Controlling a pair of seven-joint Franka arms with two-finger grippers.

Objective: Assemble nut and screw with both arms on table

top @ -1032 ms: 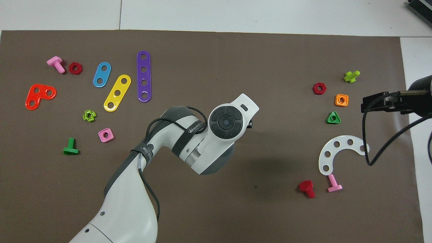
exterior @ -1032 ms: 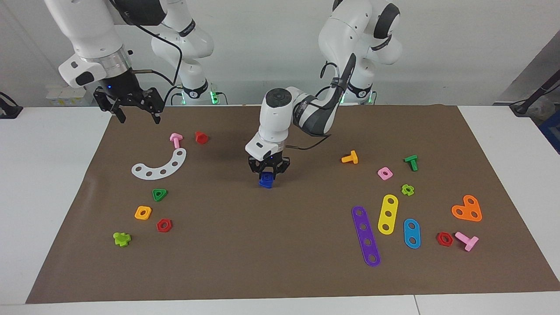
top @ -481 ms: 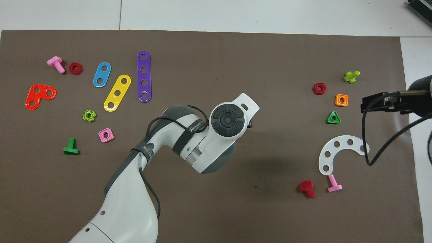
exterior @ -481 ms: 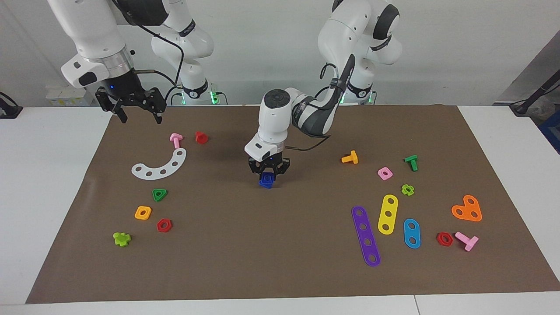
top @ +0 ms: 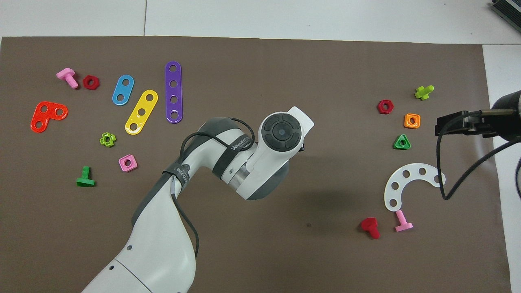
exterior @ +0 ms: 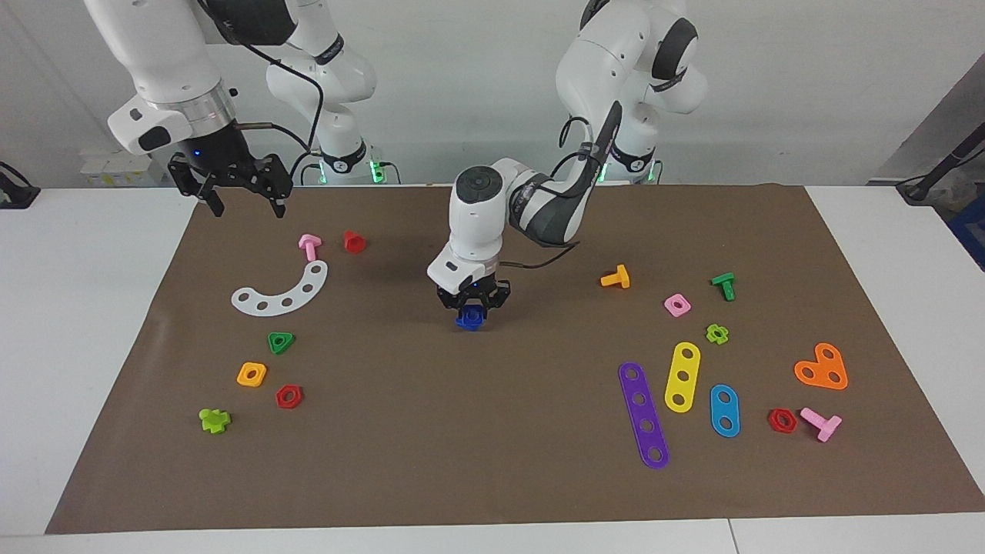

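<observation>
L gripper (exterior: 470, 306) sits at frame centre in the facing view, pointing straight down, fingertips pinched shut on the dark blue part (exterior: 467, 320). The part is at or just off the brown mat (exterior: 492, 431); contact w/ the mat can't be read. Can't split nut from screw here: it reads as one blue lump, wider at the bottom, so poss. both stacked, but that's a guess. In the overhead view the wrist covers gripper and part entirely.

Key relation: the part lies directly below the L fingertips, in line w/ the gripper's own axis. If a stem is there, it prob. stands upright, not lying flat. So any next move is along or about the vertical: press, twist or lift, no sideways reach needed.

R gripper (exterior: 246, 208) hangs in the upper corner of the facing frame at the R arm's end, over the mat's top edge, fingers spread wide, holding nothing, waiting. It is well apart from the blue part, w/ a pink bolt (exterior: 309, 246) and a red piece (exterior: 354, 241) between. L arm is clearly the nearer one; R would have to cross to frame centre to help.
</observation>
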